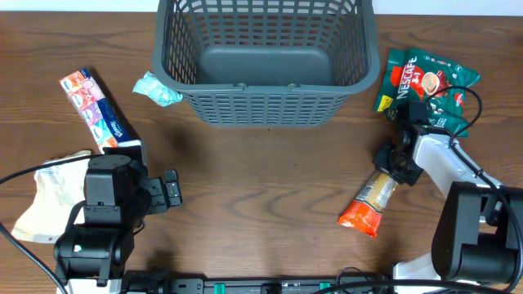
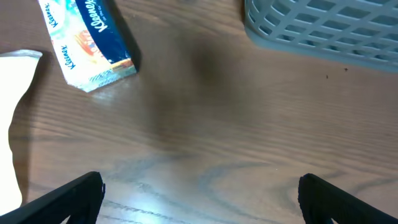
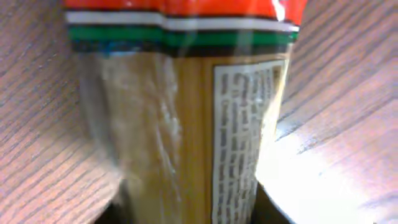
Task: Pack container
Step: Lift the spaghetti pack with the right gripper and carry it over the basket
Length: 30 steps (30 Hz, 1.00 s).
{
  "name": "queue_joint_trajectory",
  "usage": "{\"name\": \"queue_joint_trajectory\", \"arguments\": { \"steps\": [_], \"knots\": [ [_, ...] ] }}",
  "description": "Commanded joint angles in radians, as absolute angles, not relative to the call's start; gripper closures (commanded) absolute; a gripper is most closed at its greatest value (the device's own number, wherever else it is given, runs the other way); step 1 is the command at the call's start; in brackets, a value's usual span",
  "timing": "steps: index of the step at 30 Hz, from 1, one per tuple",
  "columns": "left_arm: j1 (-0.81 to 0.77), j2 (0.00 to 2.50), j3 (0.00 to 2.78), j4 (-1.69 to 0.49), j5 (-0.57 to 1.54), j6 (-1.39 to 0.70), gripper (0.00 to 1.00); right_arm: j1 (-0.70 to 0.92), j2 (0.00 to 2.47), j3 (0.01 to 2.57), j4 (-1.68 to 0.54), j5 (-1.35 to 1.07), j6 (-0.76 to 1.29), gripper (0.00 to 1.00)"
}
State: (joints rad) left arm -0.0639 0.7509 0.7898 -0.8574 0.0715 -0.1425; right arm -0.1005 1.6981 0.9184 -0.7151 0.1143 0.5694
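The container [image 1: 265,108], a large dark grey slotted basket, stands empty at the far middle of the table; its corner shows in the left wrist view [image 2: 323,28]. My right gripper [image 1: 392,166] is shut on the far end of a tan noodle packet with an orange end [image 1: 368,204], which lies on the table at the right. In the right wrist view the packet [image 3: 186,112] fills the space between my fingers [image 3: 189,216]. My left gripper [image 1: 172,192] is open and empty high over bare wood, also in its wrist view [image 2: 199,199].
A Kleenex tissue pack [image 1: 94,108] [image 2: 90,40] lies at the left. A white paper pouch [image 1: 49,200] [image 2: 12,124] lies by the left arm. A teal packet [image 1: 157,88] sits at the basket's left corner. Green Nescafe packets [image 1: 425,82] lie right of the basket.
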Motion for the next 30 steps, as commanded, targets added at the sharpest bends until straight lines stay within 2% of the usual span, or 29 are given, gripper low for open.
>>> {"name": "queue_joint_trajectory", "arguments": {
  "steps": [1, 10, 18, 24, 30],
  "knots": [
    [-0.069, 0.749, 0.812, -0.859, 0.063, -0.151, 0.01, -0.105, 1.769, 0.866, -0.701, 0.146, 0.574, 0.99],
    [-0.069, 0.749, 0.812, -0.859, 0.063, -0.152, 0.02, -0.103, 1.753, 0.878, -0.727, 0.101, 0.527, 0.99],
    [-0.069, 0.749, 0.812, -0.860, 0.063, -0.152, 0.01, -0.103, 1.617, 0.963, -0.838, 0.089, 0.458, 0.99],
    [-0.069, 0.749, 0.812, -0.860, 0.063, -0.152, 0.01, -0.103, 1.508, 1.144, -1.026, 0.057, 0.356, 0.99],
    [-0.069, 0.749, 0.812, -0.860, 0.063, -0.152, 0.01, -0.104, 1.491, 1.457, -1.232, 0.033, 0.282, 0.99]
  ]
}}
